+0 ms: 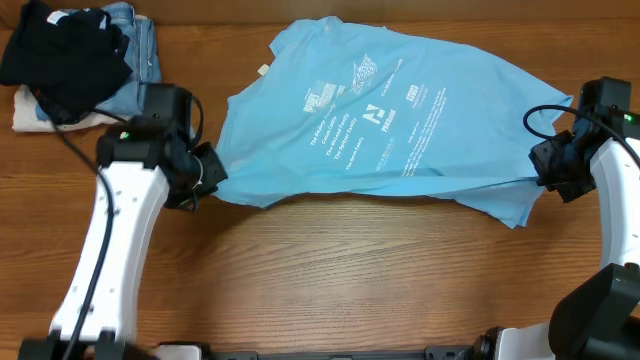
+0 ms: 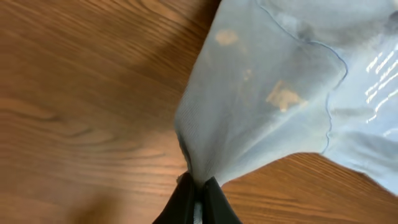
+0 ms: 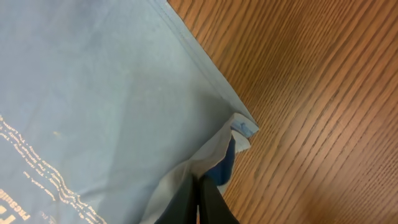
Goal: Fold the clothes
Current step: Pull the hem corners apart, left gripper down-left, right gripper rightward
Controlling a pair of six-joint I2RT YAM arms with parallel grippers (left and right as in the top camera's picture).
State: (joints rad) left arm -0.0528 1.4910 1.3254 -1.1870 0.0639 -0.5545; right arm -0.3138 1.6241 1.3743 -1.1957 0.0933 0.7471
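The clothes, a light sky-blue T-shirt with white print facing up, lie spread across the middle of the table. My left gripper is shut on the shirt's left edge, and the cloth fans out from its closed fingers and lifts off the wood. At the shirt's right side, my right gripper is shut on a pinch of the fabric, beside a hemmed corner. The cloth is drawn taut between the two grippers along its near edge.
A pile of a black garment, blue denim jeans and a pale cloth sits at the far left corner. Bare wooden table stretches in front of the shirt.
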